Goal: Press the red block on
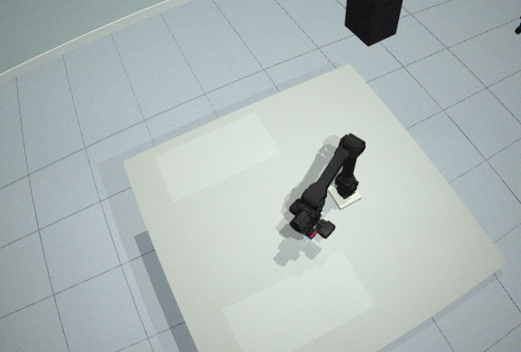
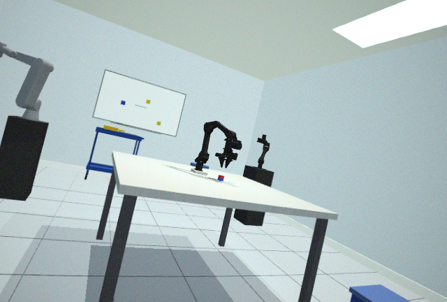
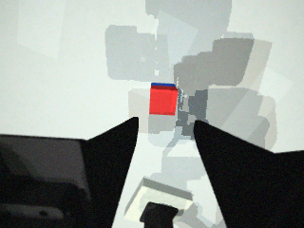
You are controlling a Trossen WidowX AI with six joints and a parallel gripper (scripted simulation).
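your gripper (image 1: 313, 230) (image 2: 224, 166) (image 3: 166, 123) is above the red block (image 1: 313, 234) (image 2: 221, 176) (image 3: 162, 101), fingers part open, nothing between them. red sits on top of the blue block (image 1: 310, 237) (image 2: 220, 179) (image 3: 162, 85), which stands on the table (image 1: 202, 230) (image 2: 173, 187) (image 3: 38, 95). can't tell you if it's clicked in.

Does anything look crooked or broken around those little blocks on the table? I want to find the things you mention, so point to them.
Nothing stands out. The red block (image 1: 313, 234) (image 2: 221, 176) (image 3: 162, 101) sits squarely on the blue block (image 1: 310, 237) (image 2: 220, 179) (image 3: 162, 85), and the open gripper (image 2: 224, 166) (image 3: 166, 123) hangs above them. Whether they have fully clicked together, I cannot tell.
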